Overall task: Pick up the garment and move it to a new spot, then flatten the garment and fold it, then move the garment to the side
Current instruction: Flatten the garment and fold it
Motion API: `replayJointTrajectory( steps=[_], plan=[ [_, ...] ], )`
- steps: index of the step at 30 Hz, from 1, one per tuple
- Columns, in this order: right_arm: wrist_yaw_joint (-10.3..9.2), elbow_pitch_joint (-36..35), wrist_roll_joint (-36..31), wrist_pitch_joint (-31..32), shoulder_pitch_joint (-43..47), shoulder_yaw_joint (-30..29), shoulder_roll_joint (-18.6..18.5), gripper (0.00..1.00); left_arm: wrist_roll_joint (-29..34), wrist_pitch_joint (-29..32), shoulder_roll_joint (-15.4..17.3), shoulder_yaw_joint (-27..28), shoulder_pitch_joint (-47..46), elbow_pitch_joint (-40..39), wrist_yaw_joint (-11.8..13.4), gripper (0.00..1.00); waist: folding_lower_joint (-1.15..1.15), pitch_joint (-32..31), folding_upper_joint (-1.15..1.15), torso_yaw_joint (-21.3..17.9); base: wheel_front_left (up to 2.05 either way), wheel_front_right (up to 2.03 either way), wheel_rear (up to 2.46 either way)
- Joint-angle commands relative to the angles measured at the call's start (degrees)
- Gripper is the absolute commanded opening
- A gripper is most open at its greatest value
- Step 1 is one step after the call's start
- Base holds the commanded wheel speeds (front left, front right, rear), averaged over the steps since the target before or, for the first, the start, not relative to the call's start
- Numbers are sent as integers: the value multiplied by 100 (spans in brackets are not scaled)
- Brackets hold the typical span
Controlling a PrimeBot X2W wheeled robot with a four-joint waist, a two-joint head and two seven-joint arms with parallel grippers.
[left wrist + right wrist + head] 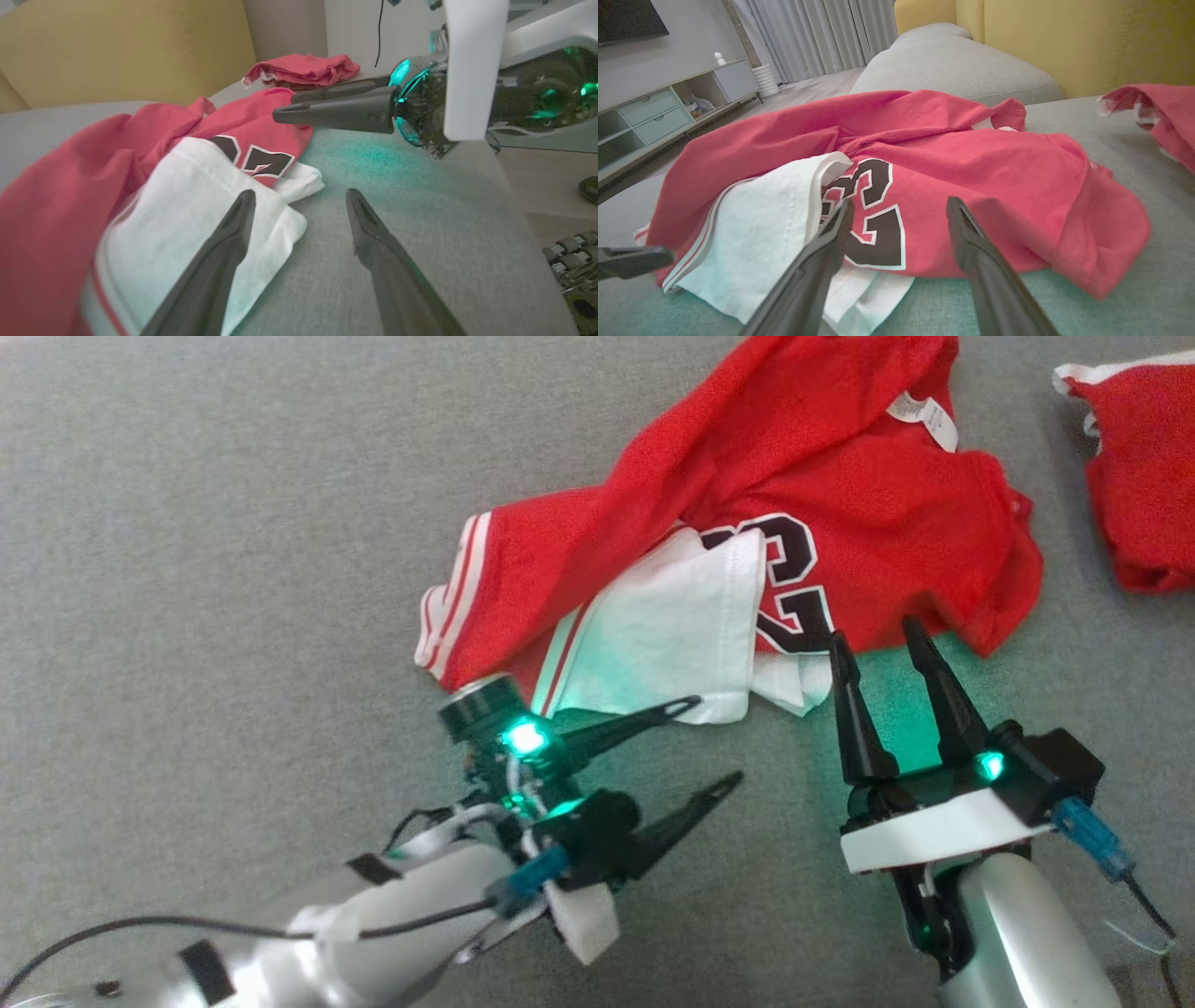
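Observation:
A red garment (840, 495) with a black number and a white sleeve part (653, 635) lies crumpled on the grey cushion (187, 569). My left gripper (717, 739) is open just below the white part, and one of its fingertips (691, 704) is at the cloth's lower edge with nothing held. In the left wrist view the left gripper (300, 193) has one finger over the white fabric (177, 219). My right gripper (871, 629) stands open at the garment's near edge by the number. In the right wrist view the right gripper (900, 201) points at the number (873, 224).
A second red cloth (1139, 476) lies bunched at the far right. A yellow backrest (1064, 42) rises behind the cushion. The cushion's edge and the floor (551, 186) are to the right in the left wrist view. A low cabinet (658, 116) stands across the room.

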Motion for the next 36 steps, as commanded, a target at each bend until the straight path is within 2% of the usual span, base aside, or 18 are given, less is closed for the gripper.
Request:
replayJointTrajectory(
  steps=[1,7,13,14,16,17,18,22,28,32,36],
  plan=[
    [-4,-175,-53,-21,-41,104,-20,100,57,8,-82,183,-223,-8,-81,100,0,69,0,-73,0,0,0],
    [-4,-226,-61,-21,-76,84,-19,100,-39,173,-626,186,-392,961,-310,100,0,256,0,-373,0,0,0],
    [-4,-239,-37,-21,-66,75,-17,100,-279,587,-811,214,-452,1615,-410,100,0,329,0,-609,0,0,0],
    [-4,-240,-26,-21,-60,77,-16,100,-321,669,-822,219,-452,1706,-420,96,0,328,0,-648,0,0,0],
    [-4,-242,10,-21,-45,90,-16,100,-396,831,-825,220,-434,1847,-446,48,0,310,0,-710,0,0,0],
    [-4,-242,28,-21,-35,95,-15,100,-432,894,-823,219,-416,1890,-472,28,0,293,0,-733,0,0,0],
    [-4,-243,46,-21,-23,97,-15,100,-473,942,-818,218,-392,1913,-498,0,0,270,0,-752,0,0,0],
    [-4,-235,76,-21,78,59,-15,100,-596,935,-718,246,-251,1772,-495,0,0,89,0,-745,0,0,0],
    [-4,-274,3,-21,235,-38,-14,100,-660,505,-293,451,-6,786,-220,0,0,-198,0,-548,0,0,0],
    [-4,-331,-70,-21,365,-165,-20,100,-813,299,314,802,237,-422,121,0,0,-370,0,-301,0,0,0],
    [-4,-422,-109,-21,482,-286,-86,100,-928,223,1156,1289,454,-1803,578,0,0,-487,0,-13,0,0,0]
  ],
)
